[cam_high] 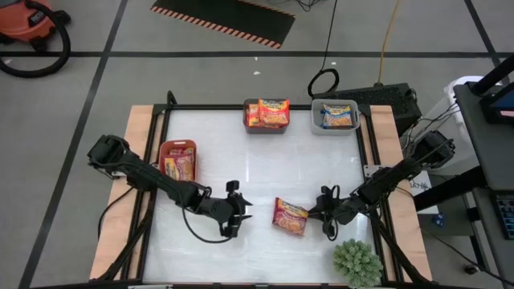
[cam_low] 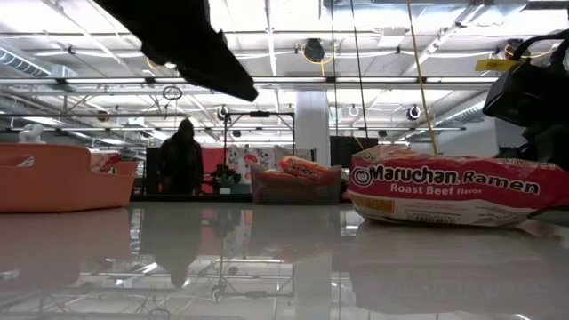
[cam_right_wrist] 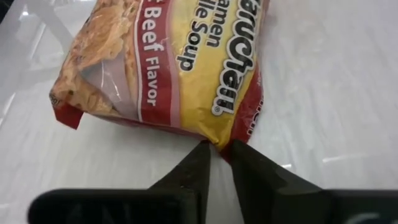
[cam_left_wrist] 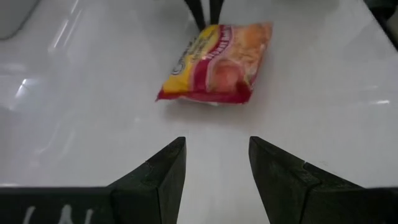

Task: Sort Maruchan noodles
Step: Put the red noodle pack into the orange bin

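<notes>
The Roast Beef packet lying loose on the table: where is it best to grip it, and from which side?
Likely the crimped short edge of the packet facing the right gripper, approached from the right: it lies flat, and that thin seam already sits at the nearly closed fingertips.

The middle of the table (cam_high: 257, 172) is bare, so there is open passage from the front up to the 2 back bins, the dark one (cam_high: 249, 120) and the grey one (cam_high: 317, 120). The red bin (cam_high: 178, 146) stands at the left edge. In front, 1 packet (cam_high: 290, 215) lies between the left gripper (cam_high: 241, 210) and right gripper (cam_high: 315, 210), filling that gap. A plant (cam_high: 358, 262) blocks the front right corner.
</notes>
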